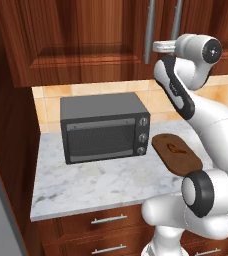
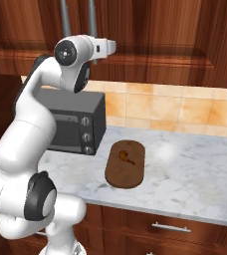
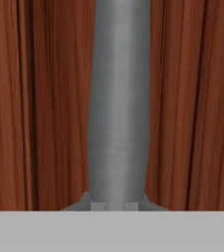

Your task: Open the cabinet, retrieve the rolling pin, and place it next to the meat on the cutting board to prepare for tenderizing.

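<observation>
The reddish-brown cabinet [image 1: 81,40] [image 2: 175,35] hangs shut above the counter, with two vertical silver bar handles [image 1: 148,30] [image 2: 92,15] side by side. My gripper [image 1: 156,46] [image 2: 111,47] [image 3: 115,204] is raised against the doors at the foot of the handles. In the hand view one handle [image 3: 119,98] runs straight up from between the jaws, which are shut on it. On the counter lies the dark oval cutting board [image 1: 177,154] [image 2: 125,164] with the small orange-brown meat [image 1: 174,147] [image 2: 125,156] on it. The rolling pin is hidden.
A dark grey toaster oven [image 1: 105,127] [image 2: 78,127] stands on the marble counter [image 1: 86,185] [image 2: 195,174] left of the board. Drawers with short horizontal handles [image 1: 108,219] [image 2: 170,227] run below the counter edge. A dark wooden side panel [image 1: 6,150] bounds the left.
</observation>
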### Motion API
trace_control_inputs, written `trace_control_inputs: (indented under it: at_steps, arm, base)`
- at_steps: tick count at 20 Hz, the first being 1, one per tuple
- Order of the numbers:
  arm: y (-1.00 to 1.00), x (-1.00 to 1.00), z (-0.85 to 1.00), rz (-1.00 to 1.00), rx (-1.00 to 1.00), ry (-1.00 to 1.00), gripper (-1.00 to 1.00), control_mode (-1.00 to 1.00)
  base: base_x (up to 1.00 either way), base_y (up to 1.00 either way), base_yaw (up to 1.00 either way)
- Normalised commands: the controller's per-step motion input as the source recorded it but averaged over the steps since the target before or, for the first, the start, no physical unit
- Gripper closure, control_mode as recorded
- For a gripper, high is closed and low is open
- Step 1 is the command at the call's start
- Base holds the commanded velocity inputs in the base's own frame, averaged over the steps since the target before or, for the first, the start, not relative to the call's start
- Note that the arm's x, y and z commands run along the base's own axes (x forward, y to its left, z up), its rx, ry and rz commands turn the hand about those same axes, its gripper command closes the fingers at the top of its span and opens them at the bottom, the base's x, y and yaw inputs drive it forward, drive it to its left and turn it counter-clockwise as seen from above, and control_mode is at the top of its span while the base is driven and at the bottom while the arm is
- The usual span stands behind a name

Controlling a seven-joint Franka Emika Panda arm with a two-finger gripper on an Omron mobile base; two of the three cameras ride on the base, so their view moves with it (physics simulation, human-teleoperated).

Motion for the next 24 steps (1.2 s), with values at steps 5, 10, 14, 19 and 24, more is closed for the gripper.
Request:
trace_control_inputs:
  at_steps: [5,10,14,19,24]
  arm:
    - [0.00,0.00,-0.06,0.00,0.00,0.00,1.00,-1.00]
    - [0.00,0.00,-0.04,0.00,0.00,0.00,1.00,-1.00]
    - [0.00,0.00,-0.06,0.03,0.00,0.00,1.00,-1.00]
    - [-0.03,-0.14,-0.04,0.03,0.00,0.00,1.00,-1.00]
    - [-0.23,-0.52,-0.05,0.00,0.00,0.01,1.00,-1.00]
  base:
    - [0.00,0.00,0.00]
    - [0.00,0.00,0.00]
    - [0.00,0.00,0.00]
    - [0.00,0.00,0.00]
    - [0.00,0.00,0.00]
